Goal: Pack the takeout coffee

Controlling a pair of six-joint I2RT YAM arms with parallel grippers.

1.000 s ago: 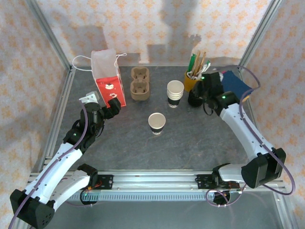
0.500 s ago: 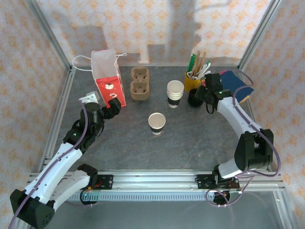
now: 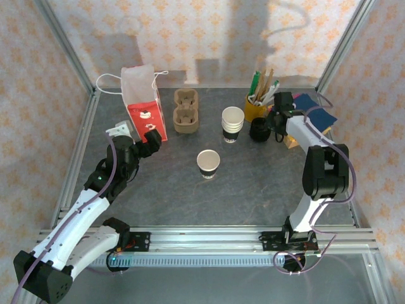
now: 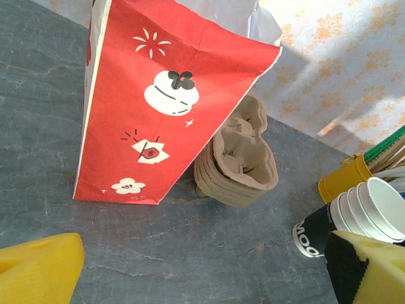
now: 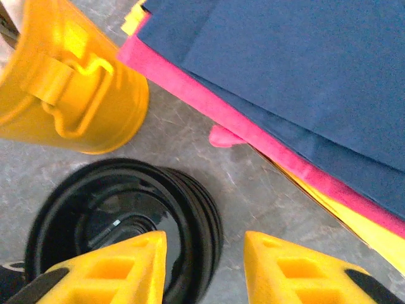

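Tabletop [image 3: 253, 183] overhead: coffee cup [image 3: 208, 163]; left claw [image 4: 205, 244] wide; right claw [image 5: 204, 237] partly open at lids [image 5: 120, 202]

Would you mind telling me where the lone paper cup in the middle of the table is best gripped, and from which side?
Grip the takeout coffee cup across its upper wall, just under the rim, coming in from the near left. It stands upright, open-mouthed and apart from other things, so the fingers should straddle its round wall freely.

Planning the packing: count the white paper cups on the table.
At least 4: a lone cup stands centrally; a nested stack right of the cardboard carrier shows about three rims, and more may be hidden inside.
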